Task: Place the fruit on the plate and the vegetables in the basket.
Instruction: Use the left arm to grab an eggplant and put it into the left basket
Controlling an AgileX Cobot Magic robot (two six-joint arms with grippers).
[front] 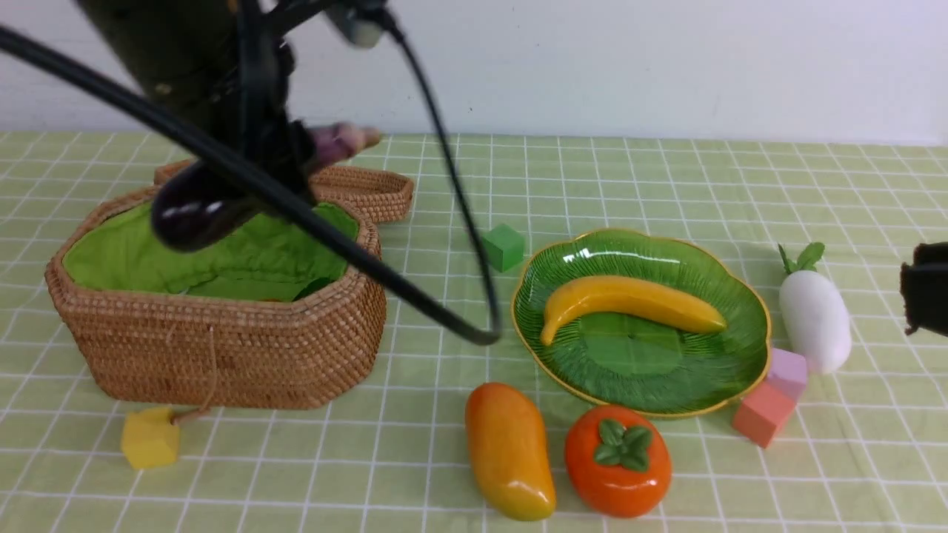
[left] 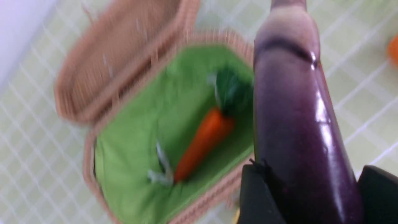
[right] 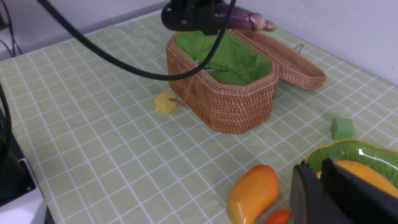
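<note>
The mango (front: 509,451) and persimmon (front: 618,460) are lying nearest on the bench (front: 666,185), at seven and six o'clock of the plate (front: 652,385), which is carrying the banana (front: 629,300). The radish (front: 815,318) is resting at the plate's three o'clock. At nine o'clock the basket (front: 222,348) is standing open, holding the carrot (left: 202,143). Above it the left tool (left: 314,202) is clamping the eggplant (front: 194,211). The right tool (front: 926,289) is nearly together.

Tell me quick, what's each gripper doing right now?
Left gripper: closed on the eggplant, above the basket.
Right gripper: nearly closed.
</note>
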